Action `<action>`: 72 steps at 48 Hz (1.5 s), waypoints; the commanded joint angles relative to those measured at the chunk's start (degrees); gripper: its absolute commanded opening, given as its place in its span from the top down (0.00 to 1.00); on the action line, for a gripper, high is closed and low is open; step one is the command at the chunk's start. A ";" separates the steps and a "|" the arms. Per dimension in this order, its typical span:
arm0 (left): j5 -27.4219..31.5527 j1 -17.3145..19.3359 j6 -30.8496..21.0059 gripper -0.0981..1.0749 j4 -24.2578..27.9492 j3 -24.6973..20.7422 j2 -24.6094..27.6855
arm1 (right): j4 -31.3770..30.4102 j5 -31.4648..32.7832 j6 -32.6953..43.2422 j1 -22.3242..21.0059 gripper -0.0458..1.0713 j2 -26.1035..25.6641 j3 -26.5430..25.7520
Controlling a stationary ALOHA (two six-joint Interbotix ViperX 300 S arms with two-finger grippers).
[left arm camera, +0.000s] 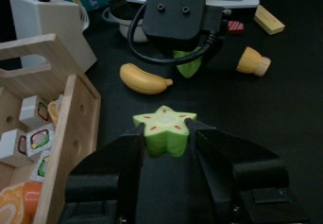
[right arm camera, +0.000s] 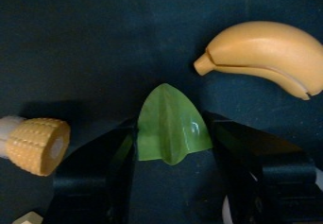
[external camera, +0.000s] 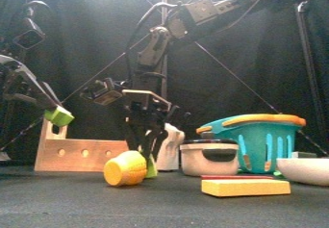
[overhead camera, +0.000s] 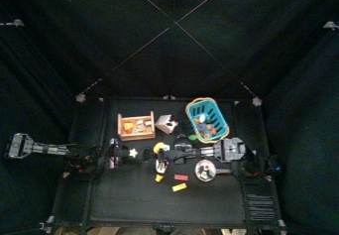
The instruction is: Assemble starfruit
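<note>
Green starfruit piece [right arm camera: 173, 124] sits between the wide-open right hand [right arm camera: 177, 157]; left hand [left arm camera: 168, 152] grips starfruit [left arm camera: 167, 129].

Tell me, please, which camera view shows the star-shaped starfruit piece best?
The left wrist view: the star-shaped starfruit piece sits large between the left gripper's fingers, star face up. The top view shows it only as a tiny yellow speck; in the front view it is a small green block up at the left; the right wrist view misses it.
</note>
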 commanded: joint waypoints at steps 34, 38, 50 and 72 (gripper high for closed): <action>-7.91 -2.37 -0.18 0.27 0.18 -3.87 0.09 | -3.25 -42.10 5.54 -3.43 0.26 -24.08 20.74; -9.40 -3.69 -0.26 0.27 0.09 -4.83 0.09 | -5.10 -46.41 5.63 -3.87 0.26 -26.02 23.03; -14.15 -6.42 -0.44 0.27 0.00 -7.47 0.09 | -7.65 -61.79 5.45 -6.24 0.26 -30.85 29.18; -28.65 -7.56 -2.72 0.27 -1.32 -8.26 2.11 | -8.09 -88.24 4.57 -8.44 0.26 -30.67 31.55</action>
